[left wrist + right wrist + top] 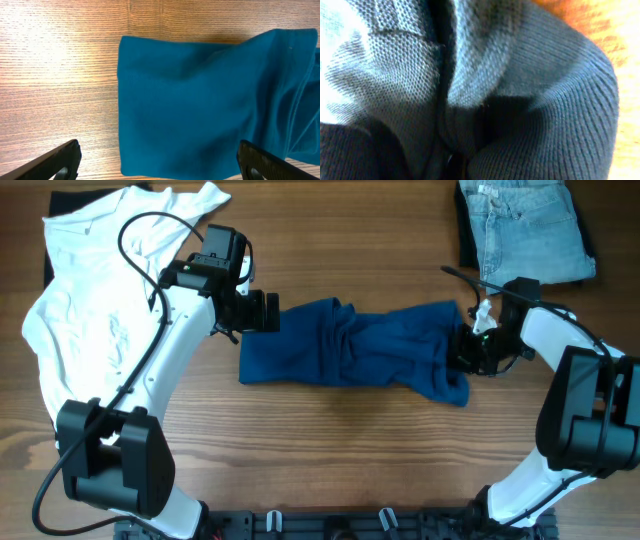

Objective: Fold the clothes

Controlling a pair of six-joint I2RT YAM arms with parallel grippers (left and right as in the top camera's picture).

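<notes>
Though spread wide, the left tool (270,311) overhangs the blue sweater (350,350)'s edge.

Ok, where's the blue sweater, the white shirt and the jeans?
blue sweater (340,345), overhead view, on its bunched-up middle.
white shirt (90,310), overhead view, on the middle of the cloth.
jeans (525,225), overhead view, on the middle of the folded denim.

Overhead faces down; wrist views hug the garment (350,350).
</notes>
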